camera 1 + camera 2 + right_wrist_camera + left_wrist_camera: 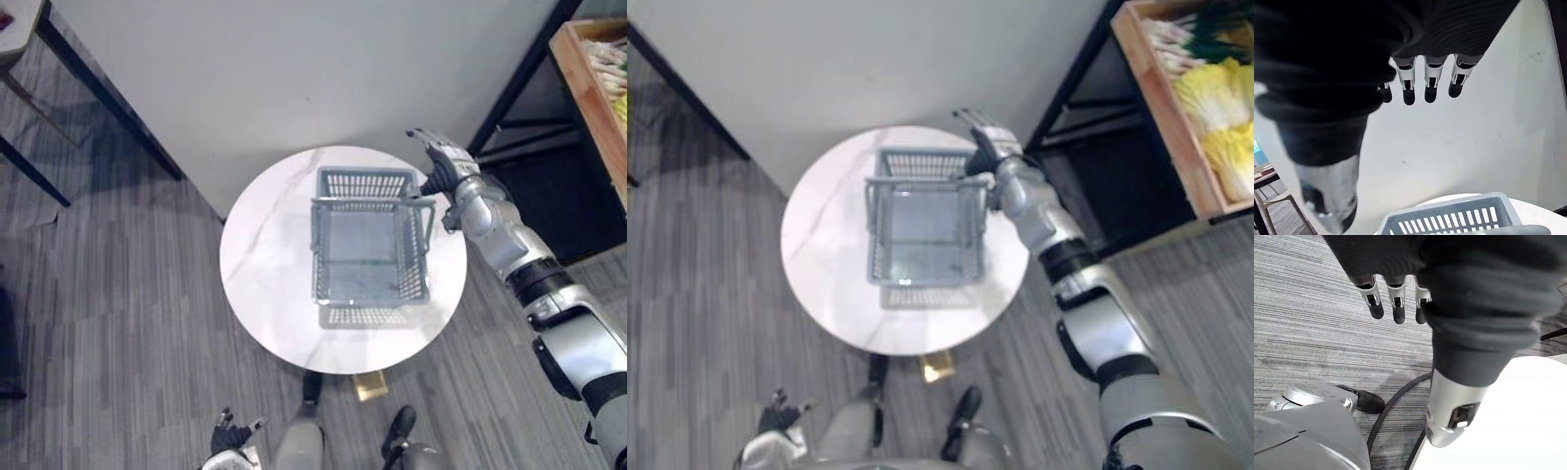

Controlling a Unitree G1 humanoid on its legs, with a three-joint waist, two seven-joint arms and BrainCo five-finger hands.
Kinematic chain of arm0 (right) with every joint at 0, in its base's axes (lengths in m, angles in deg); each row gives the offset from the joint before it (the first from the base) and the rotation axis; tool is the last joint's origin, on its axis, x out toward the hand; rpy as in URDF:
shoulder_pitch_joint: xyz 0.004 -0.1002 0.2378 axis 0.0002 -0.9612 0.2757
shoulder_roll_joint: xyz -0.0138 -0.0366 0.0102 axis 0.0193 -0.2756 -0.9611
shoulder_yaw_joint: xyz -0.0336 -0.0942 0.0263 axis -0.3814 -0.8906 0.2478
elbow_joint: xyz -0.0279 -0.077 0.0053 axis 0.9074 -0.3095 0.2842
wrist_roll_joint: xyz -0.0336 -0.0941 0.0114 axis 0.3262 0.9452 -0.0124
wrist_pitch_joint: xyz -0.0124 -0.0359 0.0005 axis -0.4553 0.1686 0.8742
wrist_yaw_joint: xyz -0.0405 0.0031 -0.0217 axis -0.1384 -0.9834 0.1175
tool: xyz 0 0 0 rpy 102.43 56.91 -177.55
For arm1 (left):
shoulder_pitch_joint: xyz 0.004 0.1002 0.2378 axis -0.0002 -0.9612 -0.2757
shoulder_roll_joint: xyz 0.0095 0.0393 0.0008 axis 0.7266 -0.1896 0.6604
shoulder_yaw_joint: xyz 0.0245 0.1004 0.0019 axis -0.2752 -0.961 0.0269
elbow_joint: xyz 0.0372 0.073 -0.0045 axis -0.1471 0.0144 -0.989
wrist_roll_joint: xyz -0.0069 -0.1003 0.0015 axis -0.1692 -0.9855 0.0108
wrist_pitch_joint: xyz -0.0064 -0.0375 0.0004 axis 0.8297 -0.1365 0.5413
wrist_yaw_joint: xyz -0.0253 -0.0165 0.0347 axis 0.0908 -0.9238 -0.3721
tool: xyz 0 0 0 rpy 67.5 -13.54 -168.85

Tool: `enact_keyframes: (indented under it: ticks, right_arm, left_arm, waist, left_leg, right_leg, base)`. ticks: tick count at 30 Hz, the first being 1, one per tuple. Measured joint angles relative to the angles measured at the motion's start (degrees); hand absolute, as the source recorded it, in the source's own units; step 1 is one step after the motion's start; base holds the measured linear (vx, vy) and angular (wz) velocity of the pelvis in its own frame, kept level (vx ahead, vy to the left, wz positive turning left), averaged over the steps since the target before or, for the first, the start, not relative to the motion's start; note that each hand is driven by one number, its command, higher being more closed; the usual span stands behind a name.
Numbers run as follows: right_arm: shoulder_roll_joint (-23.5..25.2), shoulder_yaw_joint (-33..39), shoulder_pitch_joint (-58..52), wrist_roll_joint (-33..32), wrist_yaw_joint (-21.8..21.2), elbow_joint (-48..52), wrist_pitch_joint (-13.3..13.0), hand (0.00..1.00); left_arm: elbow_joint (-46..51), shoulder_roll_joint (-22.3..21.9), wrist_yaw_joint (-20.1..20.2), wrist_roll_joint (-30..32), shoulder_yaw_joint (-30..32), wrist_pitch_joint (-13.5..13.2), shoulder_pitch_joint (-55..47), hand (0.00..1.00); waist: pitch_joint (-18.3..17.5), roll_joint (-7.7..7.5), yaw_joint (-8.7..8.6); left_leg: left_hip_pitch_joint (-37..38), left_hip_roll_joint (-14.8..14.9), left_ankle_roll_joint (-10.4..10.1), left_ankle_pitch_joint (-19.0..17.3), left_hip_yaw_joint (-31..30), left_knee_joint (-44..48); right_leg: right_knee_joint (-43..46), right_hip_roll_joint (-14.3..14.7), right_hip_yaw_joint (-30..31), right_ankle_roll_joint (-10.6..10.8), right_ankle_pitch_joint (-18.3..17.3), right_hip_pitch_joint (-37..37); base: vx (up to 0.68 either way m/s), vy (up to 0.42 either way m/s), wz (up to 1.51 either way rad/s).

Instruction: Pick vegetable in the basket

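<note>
Right hand (pixel 985 140) up front, fingers straight and spread, nothing in it, hovering at the far right corner of the grey mesh basket (pixel 921 164), which sits empty on the round white marble table (pixel 823 259). Left hand (pixel 233 436) hangs low by our side, fingers relaxed, empty too. Out to our right, well apart from the basket, the wooden crate (pixel 1164 113) holds the pale yellow cabbages (pixel 1215 93). We reckon they're bulky, leafy, fairly light and easily bruised: wrap round the firm middle, not the loose leaf tips. No label or writing readable anywhere.
</note>
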Motion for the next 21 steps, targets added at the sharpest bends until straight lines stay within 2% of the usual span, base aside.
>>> enact_keyframes:
  ticks: [4, 6, 10, 21]
  right_arm:
    - [0.28, 0.06, 2.83, 1.16, 0.25, -4.43, 0.17, 0.00]
    - [0.33, 0.56, 3.07, 1.16, 0.46, -5.15, 0.37, 0.00]
    - [0.63, 2.40, 5.58, 1.16, 2.04, -9.24, 1.48, 0.00]
    - [0.96, 2.62, 8.13, 1.55, 2.55, -13.21, 2.12, 0.00]
  left_arm:
    - [0.37, -0.10, -0.24, -1.46, -0.78, -0.14, 1.33, 0.00]
    - [0.43, -0.11, -0.29, -2.28, -1.54, -0.15, 1.74, 0.00]
    - [1.00, -0.22, -0.37, -2.39, -2.24, -0.34, 2.70, 0.00]
    - [2.39, -0.37, -0.57, -2.41, -4.12, -0.92, 4.07, 0.00]
  waist:
    - [2.27, 0.41, 0.20]
    - [2.31, 0.44, 0.92]
    - [5.21, 0.96, 1.56]
    - [6.84, 1.58, 2.56]
  left_leg:
    - [-1.52, 0.16, -0.08, 0.62, -1.42, -0.02]
    - [-2.74, 0.24, -0.13, 0.89, -1.49, -0.01]
    - [-2.95, 0.02, 0.00, 1.09, -1.76, -0.01]
    - [-5.46, -0.08, -0.26, 1.66, -3.00, 0.02]
  right_leg:
    - [0.13, 0.01, -1.13, -0.04, -0.02, -0.78]
    - [0.38, 0.05, -1.12, -0.04, -0.02, -2.08]
    - [0.76, -0.17, -1.35, -0.03, -0.03, -2.24]
    - [0.93, -0.19, -2.19, -0.18, -0.16, -4.12]
  base:
    - [-0.04, -0.008, 0.14]
    - [-0.01, -0.006, 0.04]
    - [-0.01, -0.011, 0.03]
    - [0.01, -0.020, 0.05]
